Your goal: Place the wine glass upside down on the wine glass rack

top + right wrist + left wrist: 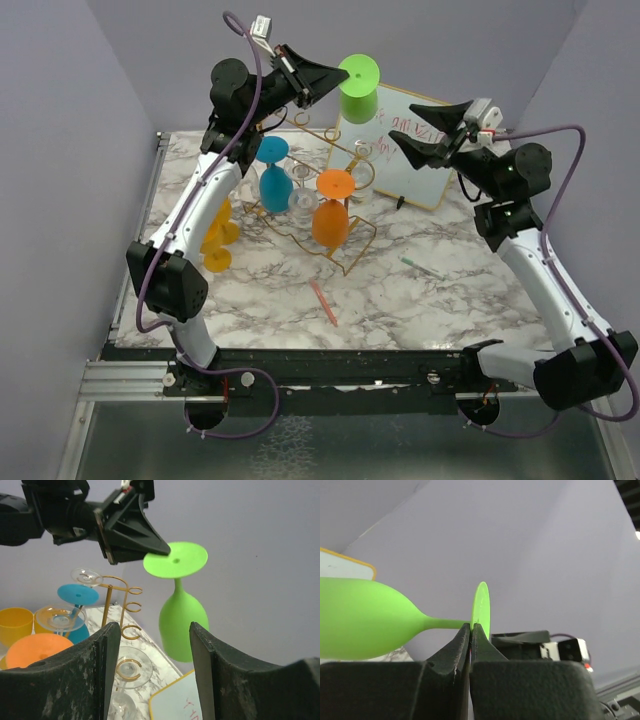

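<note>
As the left pincer [338,88] clamps shut on the edge of its foot, a green wine glass [358,90] hangs upside down in the air, bowl pointing down, above the far end of the gold wine glass rack [108,605] and clear of its curled loops. The right pincer [408,130] hovers to the right of the glass, in front of the whiteboard [425,165], with its jaws spread wide and nothing between them. On the rack, a blue glass [274,182] and an orange glass [332,218] stand foot-up among clear glasses [303,197]. Yellow cups [218,240] sit on the marble desk [460,310] to the left of the rack, and a pink pen [323,302] and a green pen [420,266] lie nearer the arms.
</note>
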`<state>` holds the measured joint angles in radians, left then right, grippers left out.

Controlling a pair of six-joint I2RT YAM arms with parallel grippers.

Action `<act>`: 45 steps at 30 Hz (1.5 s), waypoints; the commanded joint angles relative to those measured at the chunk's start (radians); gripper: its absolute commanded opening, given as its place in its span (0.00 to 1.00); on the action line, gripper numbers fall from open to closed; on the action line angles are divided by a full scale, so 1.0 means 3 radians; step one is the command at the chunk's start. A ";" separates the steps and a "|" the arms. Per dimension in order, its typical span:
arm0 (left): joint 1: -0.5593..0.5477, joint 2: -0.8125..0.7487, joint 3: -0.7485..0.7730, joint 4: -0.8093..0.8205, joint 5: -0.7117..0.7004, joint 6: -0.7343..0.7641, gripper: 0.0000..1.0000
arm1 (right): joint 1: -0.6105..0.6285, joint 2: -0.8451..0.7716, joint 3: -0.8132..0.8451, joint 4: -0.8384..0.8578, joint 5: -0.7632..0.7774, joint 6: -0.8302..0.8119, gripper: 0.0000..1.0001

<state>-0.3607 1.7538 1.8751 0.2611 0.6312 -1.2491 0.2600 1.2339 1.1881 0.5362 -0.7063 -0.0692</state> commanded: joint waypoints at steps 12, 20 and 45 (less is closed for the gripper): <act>0.0016 -0.0004 0.0200 -0.1482 -0.0833 0.0285 0.00 | -0.0002 -0.0935 -0.0365 -0.0483 0.0318 0.0069 0.63; 0.0016 -0.0103 0.0123 -0.1584 -0.0729 0.0197 0.00 | -0.0002 -0.0986 -0.0357 -0.0536 0.0373 0.0118 0.63; 0.0091 -0.0314 -0.0351 -0.1498 -0.0504 0.0119 0.00 | -0.0002 -0.1000 -0.0389 -0.0609 0.0483 0.0123 0.63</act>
<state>-0.3458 1.7210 1.7813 -0.2058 0.4747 -1.1999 0.2600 0.9421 1.0782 0.3641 -0.5873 -0.0418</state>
